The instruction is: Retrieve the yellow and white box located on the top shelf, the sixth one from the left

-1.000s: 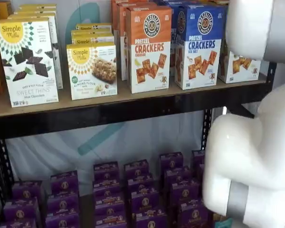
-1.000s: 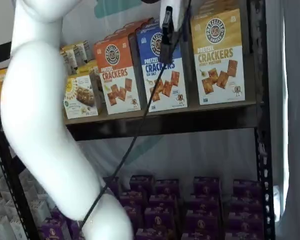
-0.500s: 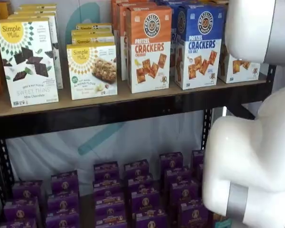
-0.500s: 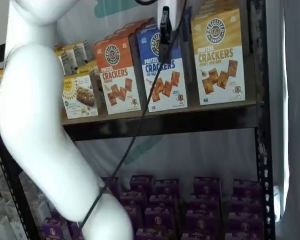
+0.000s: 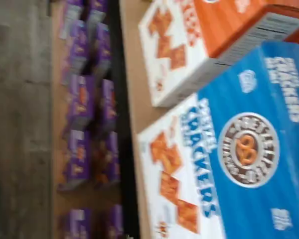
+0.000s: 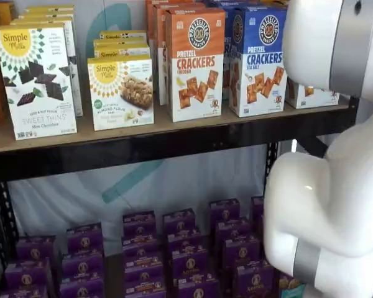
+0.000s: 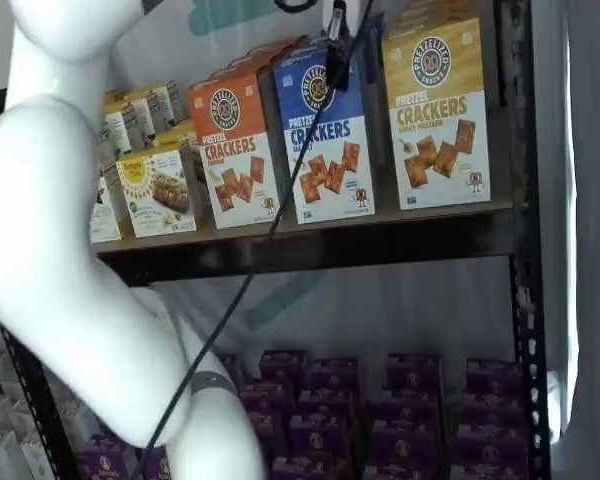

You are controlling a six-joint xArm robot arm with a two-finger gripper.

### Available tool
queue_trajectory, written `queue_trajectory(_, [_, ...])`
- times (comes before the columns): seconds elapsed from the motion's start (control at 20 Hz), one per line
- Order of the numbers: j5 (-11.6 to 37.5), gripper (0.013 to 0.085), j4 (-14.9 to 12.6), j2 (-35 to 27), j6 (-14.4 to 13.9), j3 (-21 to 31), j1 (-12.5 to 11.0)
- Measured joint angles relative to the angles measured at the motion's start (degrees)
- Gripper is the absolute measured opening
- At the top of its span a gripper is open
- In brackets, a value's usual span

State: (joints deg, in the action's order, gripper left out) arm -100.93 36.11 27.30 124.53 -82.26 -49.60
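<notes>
The yellow and white box (image 7: 435, 110) stands upright at the right end of the top shelf (image 7: 320, 245), with a yellow upper part and a white lower part with crackers. In a shelf view only its white lower corner (image 6: 312, 94) shows, behind the white arm. Of my gripper (image 7: 335, 45) only a black finger with a cable shows, hanging from that view's top edge. It is in front of the blue-topped box (image 7: 325, 140), left of the yellow box. No gap or held box can be made out. The wrist view shows no yellow box.
The wrist view looks close onto the blue-topped box (image 5: 239, 164) and the orange-topped box (image 5: 199, 45). White Simple Mills boxes (image 6: 37, 81) stand further left. Purple boxes (image 6: 174, 248) fill the lower level. The white arm (image 6: 329, 186) covers the right side of a shelf view.
The gripper has risen, so less of it shows below the top edge. The arm's elbow has swung left, uncovering more of the Simple Mills boxes. The boxes have not moved.
</notes>
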Motion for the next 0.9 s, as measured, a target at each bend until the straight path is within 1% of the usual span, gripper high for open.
queue_trajectory(0.1, [4.3, 0.085, 1.1, 1.1, 0.9, 1.9, 0.0])
queue_trajectory(0.25, [9.4, 0.085, 1.9, 1.6, 2.2, 3.3, 0.6])
queue_trajectory(0.4, [13.8, 0.085, 1.5, 1.4, 3.4, 4.0, 1.7])
queue_trajectory(0.5, [16.1, 0.085, 0.7, 0.6, 4.0, 3.9, 2.6])
queue_trajectory(0.65, [17.7, 0.085, -1.2, -1.6, 4.3, 2.4, 4.0])
queue_trajectory(0.8, [17.6, 0.085, -4.0, -4.9, 3.8, -0.6, 5.4])
queue_trajectory(0.9, [17.3, 0.085, -4.9, -6.5, 3.4, -2.1, 6.0])
